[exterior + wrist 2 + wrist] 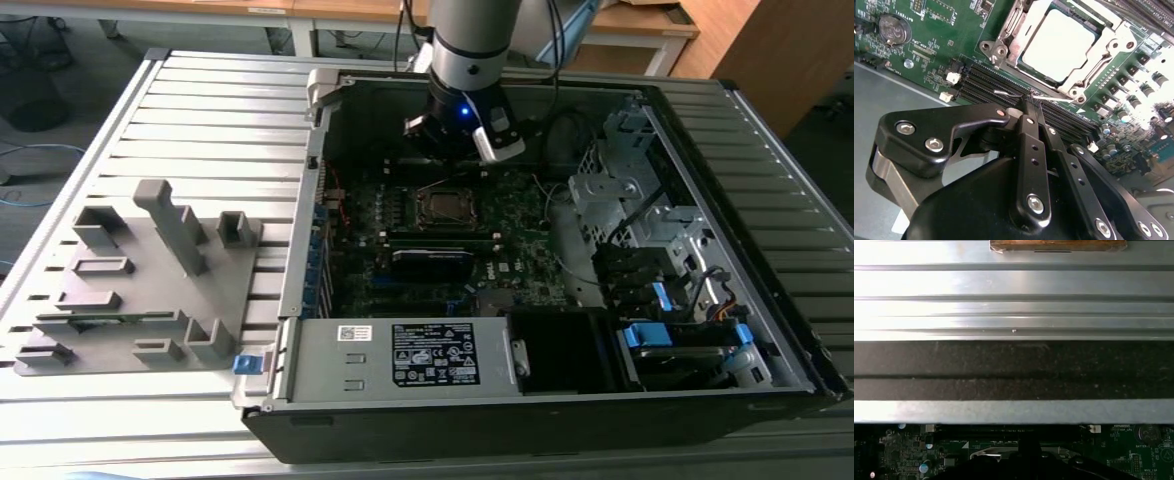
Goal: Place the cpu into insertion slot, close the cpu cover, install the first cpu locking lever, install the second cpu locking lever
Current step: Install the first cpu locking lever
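Cpu [1056,45] sits in slot [1040,76], cover [1111,50] flat over it, on motherboard [944,45]. Gripper [1029,105] jaws pressed together, tips at thin lever [1056,99] wire just beside cover, inside case [534,415].

An open computer case [534,415] lies on the ribbed metal bench [200,90], a grey plastic fixture [147,290] beside it on the exterior view's left. Inside, a silver power supply box [400,355] sits near blue drive tabs [645,335]; a coin battery [893,29] sits on the green board [954,30].
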Controlling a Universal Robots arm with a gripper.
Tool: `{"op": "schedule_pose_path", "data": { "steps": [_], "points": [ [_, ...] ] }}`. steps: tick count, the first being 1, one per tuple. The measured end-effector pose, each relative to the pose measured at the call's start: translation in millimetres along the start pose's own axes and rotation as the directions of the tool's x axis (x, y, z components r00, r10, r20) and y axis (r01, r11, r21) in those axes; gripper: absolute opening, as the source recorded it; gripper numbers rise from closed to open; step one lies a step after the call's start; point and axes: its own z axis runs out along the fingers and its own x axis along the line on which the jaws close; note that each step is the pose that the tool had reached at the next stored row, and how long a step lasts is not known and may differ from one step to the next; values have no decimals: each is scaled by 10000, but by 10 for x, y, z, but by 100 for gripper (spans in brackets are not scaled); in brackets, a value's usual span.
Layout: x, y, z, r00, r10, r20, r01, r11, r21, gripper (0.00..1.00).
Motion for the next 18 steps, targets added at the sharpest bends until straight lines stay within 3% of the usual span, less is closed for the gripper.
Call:
{"op": "schedule_pose_path", "data": {
  "steps": [4,12,15,18],
  "points": [
    [-1,-1,7,9988,479,78,-479,9989,1,11],
    [1,-2,16,9975,691,116,-691,9976,-2,11],
    [0,-3,21,9956,920,194,-920,9958,-5,11],
    [1,-4,25,9938,1061,319,-1060,9944,-21,11]
  ]
}}
